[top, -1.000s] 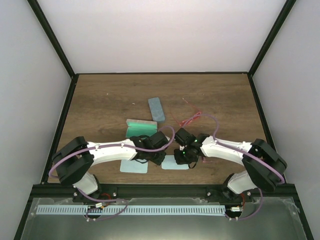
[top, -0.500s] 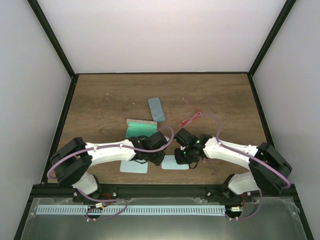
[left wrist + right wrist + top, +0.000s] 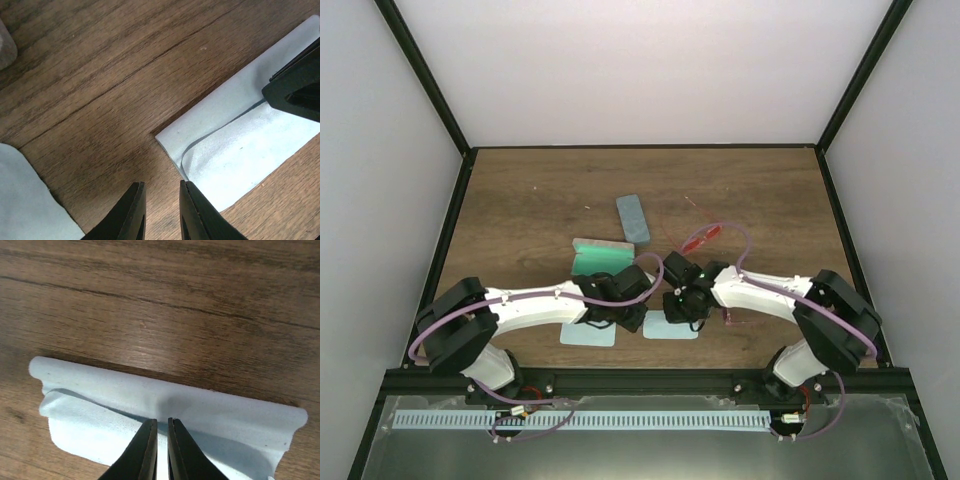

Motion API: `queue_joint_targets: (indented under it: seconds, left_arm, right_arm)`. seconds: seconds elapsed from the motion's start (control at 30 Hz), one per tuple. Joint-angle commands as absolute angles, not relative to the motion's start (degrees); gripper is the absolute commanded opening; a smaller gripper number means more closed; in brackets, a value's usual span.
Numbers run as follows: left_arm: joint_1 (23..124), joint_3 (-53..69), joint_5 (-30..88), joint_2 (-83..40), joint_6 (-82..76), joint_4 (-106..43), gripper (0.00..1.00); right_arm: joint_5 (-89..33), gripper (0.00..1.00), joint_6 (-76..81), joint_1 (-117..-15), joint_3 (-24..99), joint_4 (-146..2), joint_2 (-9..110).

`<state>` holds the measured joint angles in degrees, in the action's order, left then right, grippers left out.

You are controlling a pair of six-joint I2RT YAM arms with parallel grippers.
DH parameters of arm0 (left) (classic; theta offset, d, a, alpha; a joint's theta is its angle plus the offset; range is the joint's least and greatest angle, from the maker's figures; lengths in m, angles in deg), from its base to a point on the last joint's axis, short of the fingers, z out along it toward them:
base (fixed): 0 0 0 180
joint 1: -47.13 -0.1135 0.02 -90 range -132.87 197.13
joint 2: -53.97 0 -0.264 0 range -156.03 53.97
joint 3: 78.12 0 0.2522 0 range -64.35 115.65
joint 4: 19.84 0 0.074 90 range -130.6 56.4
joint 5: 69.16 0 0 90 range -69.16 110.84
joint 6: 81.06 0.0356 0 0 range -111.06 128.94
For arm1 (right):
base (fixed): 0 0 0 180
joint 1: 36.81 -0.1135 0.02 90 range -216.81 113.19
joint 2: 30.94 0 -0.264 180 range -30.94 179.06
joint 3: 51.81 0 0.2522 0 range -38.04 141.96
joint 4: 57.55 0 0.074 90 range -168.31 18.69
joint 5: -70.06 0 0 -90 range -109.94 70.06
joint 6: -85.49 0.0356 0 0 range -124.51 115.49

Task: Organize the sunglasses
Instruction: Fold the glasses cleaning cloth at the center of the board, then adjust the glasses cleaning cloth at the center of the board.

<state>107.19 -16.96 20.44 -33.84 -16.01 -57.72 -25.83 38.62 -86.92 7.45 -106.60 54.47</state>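
Sunglasses (image 3: 703,238) on wooden table (image 3: 520,200), white walls (image 3: 640,70)

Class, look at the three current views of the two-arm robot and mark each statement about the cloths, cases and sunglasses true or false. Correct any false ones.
1. The cloth under the right gripper is partly folded over on itself. True.
2. The left gripper is clamped on a cloth. False: bare wood shows between its fingers and it holds nothing.
3. The red-orange sunglasses lie inside the green-lined case. False: they lie on the table, off to the right of that open case.
4. The blue-grey case is closed and lies farther from the arm bases than the green-lined case. True.
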Motion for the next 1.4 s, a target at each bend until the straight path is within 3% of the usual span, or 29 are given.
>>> queue_joint_targets:
  seconds: [0.0, 0.43, 1.37]
  left_arm:
    - [107.4, -17.9, 19.7, -32.4, -16.5, -57.3, 0.22]
    - [107.4, -19.1, 19.4, -31.2, -16.8, -57.4, 0.22]
    - [107.4, -21.9, 19.6, -29.1, -17.5, -56.5, 0.22]
  right_arm:
    - [-24.4, 0.08, 38.9, -87.4, 9.3, -106.5, 55.7]
    - [-23.0, 0.15, 39.0, -87.5, 11.7, -106.9, 55.8]
    - [-25.9, 0.13, 39.6, -87.5, 8.1, -105.2, 56.7]
